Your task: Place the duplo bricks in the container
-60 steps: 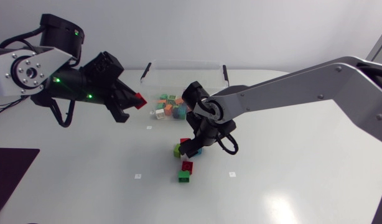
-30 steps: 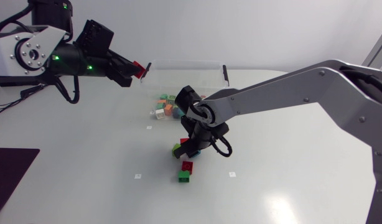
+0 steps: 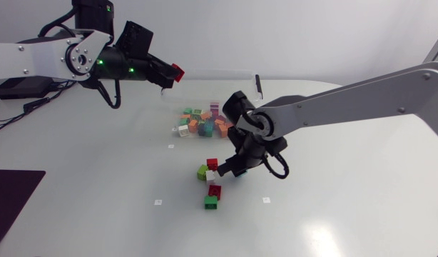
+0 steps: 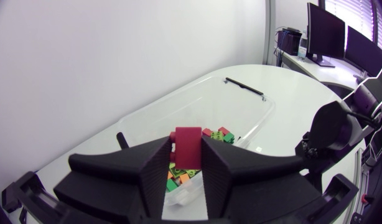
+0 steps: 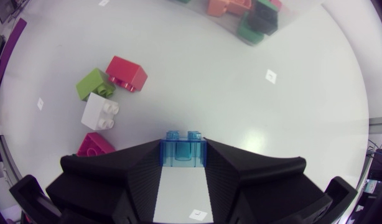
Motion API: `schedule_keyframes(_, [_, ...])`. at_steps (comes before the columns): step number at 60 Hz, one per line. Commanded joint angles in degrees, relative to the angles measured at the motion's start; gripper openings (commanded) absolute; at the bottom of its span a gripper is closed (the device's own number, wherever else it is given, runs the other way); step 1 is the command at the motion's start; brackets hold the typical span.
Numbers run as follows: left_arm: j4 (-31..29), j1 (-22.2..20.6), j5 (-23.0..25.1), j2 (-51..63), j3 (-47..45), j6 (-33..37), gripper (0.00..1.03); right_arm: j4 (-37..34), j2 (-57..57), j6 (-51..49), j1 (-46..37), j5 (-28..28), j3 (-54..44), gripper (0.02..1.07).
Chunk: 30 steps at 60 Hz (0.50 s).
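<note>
Clamped the red brick [image 4: 188,146] in the left hand [image 3: 169,73], right over the container's [image 4: 244,88] near end, with the bin straight below. Pinched a blue brick [image 5: 183,151] in the right hand [image 3: 230,170], low over the desk [image 3: 333,207], container well ahead.

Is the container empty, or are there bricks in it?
Not empty: the clear container holds a pile of mixed-colour bricks, visible through its wall.
</note>
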Motion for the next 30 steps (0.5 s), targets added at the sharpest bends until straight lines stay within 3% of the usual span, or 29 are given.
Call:
schedule_keyframes(1, [0.98,-0.61,0.08,3.42,3.40,-2.66,0.18,-1.12,-3.37,-0.02,-0.90,0.40,-1.36,0.22])
schedule_keyframes(26, [4.41,-2.46,-4.93,14.58,12.46,-5.91,0.18,-5.69,-10.84,-0.11,-5.30,-3.47,6.64,0.22])
schedule_keyframes(30, [5.11,-2.63,-6.25,15.90,13.33,-5.91,0.23,-6.83,-11.19,-0.02,-5.47,-3.55,8.40,0.22])
